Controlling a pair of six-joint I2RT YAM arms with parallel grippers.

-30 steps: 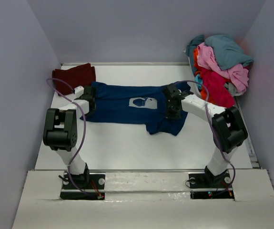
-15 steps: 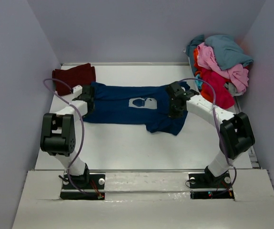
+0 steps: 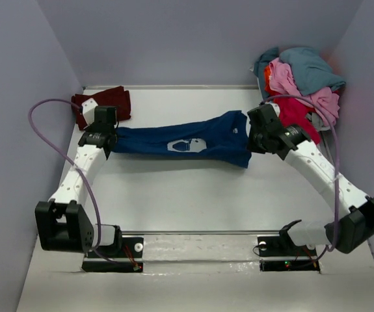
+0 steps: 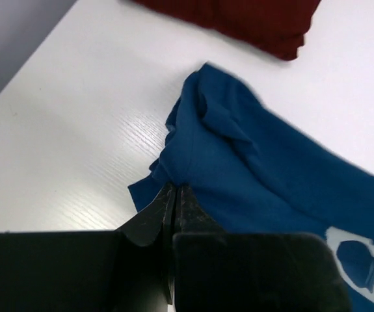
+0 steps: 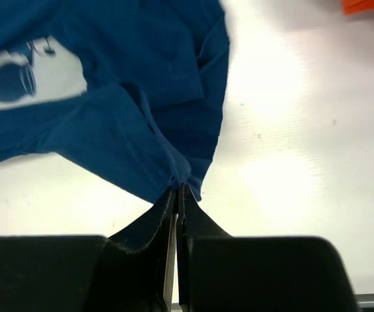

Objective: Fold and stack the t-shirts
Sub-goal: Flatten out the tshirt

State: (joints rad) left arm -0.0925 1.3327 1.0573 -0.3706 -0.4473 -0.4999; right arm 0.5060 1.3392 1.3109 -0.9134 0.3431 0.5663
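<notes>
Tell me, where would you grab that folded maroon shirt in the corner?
Probably its right edge, from above: the maroon shirt lies flat and folded, walls hem its back and left, and the left hand, shut on the blue shirt, crowds its near side.

I'm seeing the navy shirt point(image 3: 187, 142) stretched into a long band across mid-table, white print up, pinched at both ends. The maroon shirt point(image 3: 112, 103) lies folded back left. Teal, pink, red and orange ones are heaped in a pile point(image 3: 300, 81) back right.
</notes>
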